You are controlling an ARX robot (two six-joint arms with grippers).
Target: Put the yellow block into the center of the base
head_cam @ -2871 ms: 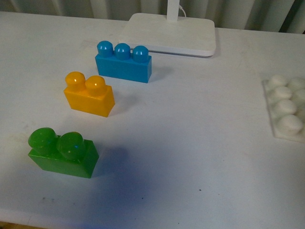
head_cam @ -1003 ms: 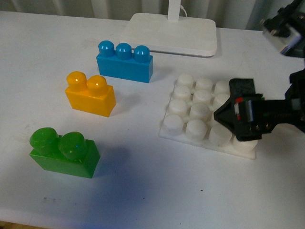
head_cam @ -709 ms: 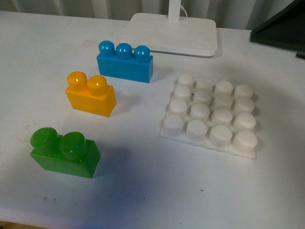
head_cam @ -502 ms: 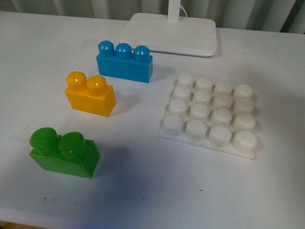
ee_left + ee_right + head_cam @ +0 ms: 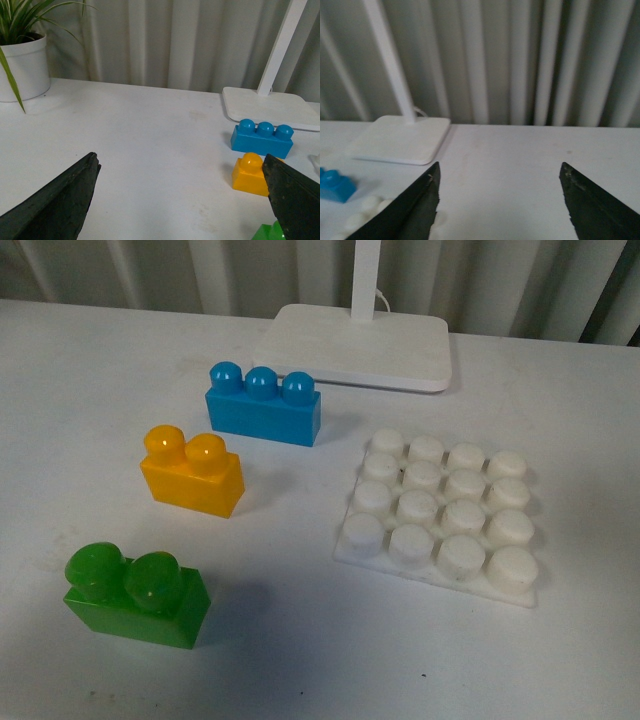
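Note:
The yellow block (image 5: 192,471) stands upright on the white table, left of the base (image 5: 441,514), a flat white studded plate lying at right of centre. Neither gripper shows in the front view. In the left wrist view the yellow block (image 5: 251,175) sits close to one finger of my left gripper (image 5: 180,172), which is open and empty over bare table. My right gripper (image 5: 499,172) is open and empty; a few of the base's studs (image 5: 362,212) show by its finger.
A blue three-stud brick (image 5: 263,407) stands behind the yellow block and a green two-stud brick (image 5: 136,595) in front of it. A white lamp foot (image 5: 352,345) with a post stands at the back. A potted plant (image 5: 22,60) stands far off.
The base, at the table's right edge earlier, was brought in beside the bricks by my right gripper. That gripper has since let go and left the front view. The view has shifted slightly.

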